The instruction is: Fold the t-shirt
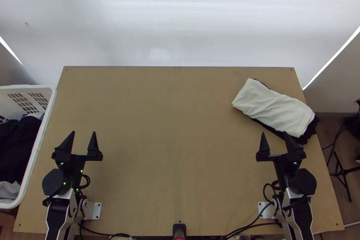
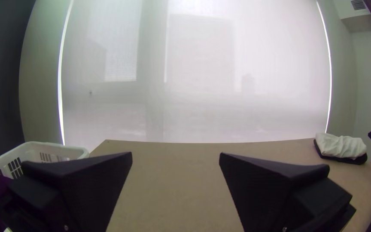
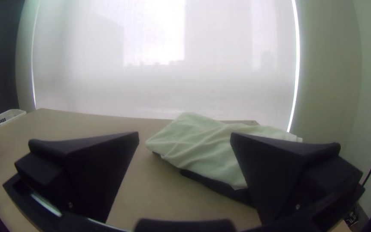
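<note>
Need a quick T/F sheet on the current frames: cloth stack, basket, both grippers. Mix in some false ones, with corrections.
1. The folded cream cloth lies on top of a black cloth. True.
2. The left gripper, with pointed, tapering black fingers, is clamped on a garment. False: its fingers are open with nothing between them.
3. The white plastic basket with slotted walls has dark cloth in it. True.
4. The cream cloth is spread out over the middle of the light wooden table. False: it lies folded near the table's right edge.
5. The fingers of the right gripper are shut. False: they stand apart.
</note>
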`<move>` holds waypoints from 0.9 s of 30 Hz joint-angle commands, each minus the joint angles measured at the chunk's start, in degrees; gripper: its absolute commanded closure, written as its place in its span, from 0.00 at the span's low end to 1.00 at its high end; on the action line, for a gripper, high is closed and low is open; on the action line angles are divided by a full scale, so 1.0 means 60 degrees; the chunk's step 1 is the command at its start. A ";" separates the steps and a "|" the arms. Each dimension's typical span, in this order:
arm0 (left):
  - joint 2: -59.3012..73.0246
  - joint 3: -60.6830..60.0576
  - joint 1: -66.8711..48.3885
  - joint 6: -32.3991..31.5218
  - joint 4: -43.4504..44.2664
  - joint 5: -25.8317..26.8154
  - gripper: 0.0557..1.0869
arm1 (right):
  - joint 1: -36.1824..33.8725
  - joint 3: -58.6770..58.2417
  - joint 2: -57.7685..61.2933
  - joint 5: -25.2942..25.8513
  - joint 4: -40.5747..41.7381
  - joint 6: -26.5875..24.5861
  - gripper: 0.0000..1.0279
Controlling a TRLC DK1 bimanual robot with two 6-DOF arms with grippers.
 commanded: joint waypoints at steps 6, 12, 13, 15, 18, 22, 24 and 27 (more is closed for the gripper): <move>0.0159 0.1899 0.0407 -0.0205 -0.0119 -0.0454 0.05 | 0.0006 0.0002 -0.0006 0.0000 0.0001 -0.0002 0.04; 0.3543 0.5942 0.0422 -0.0601 -0.0631 -0.1992 0.05 | 0.0006 0.0002 -0.0006 0.0000 0.0001 -0.0002 0.04; 0.4305 0.6909 0.0436 -0.0733 -0.1203 -0.2329 0.05 | 0.0006 0.0002 0.0009 0.0000 0.0001 -0.0002 0.04; 0.5726 0.8740 0.0876 -0.0703 -0.2023 -0.2974 0.05 | 0.0006 0.0002 0.0009 0.0000 0.0001 -0.0002 0.04; 0.7264 1.0498 0.3029 -0.0689 -0.2360 -0.2900 0.05 | 0.0006 0.0002 -0.0006 0.0000 0.0001 -0.0002 0.04; 0.9446 1.2607 0.4890 -0.0659 -0.3722 -0.2886 0.05 | 0.0006 0.0002 -0.0006 0.0000 0.0001 -0.0002 0.04; 1.0618 1.3457 0.5871 -0.0498 -0.4645 -0.2930 0.05 | -0.0008 0.0002 -0.0006 0.0000 0.0001 0.0013 0.04; 1.2054 1.4174 0.6984 -0.0191 -0.5377 -0.2915 0.05 | 0.0006 0.0002 -0.0006 0.0000 0.0001 -0.0002 0.04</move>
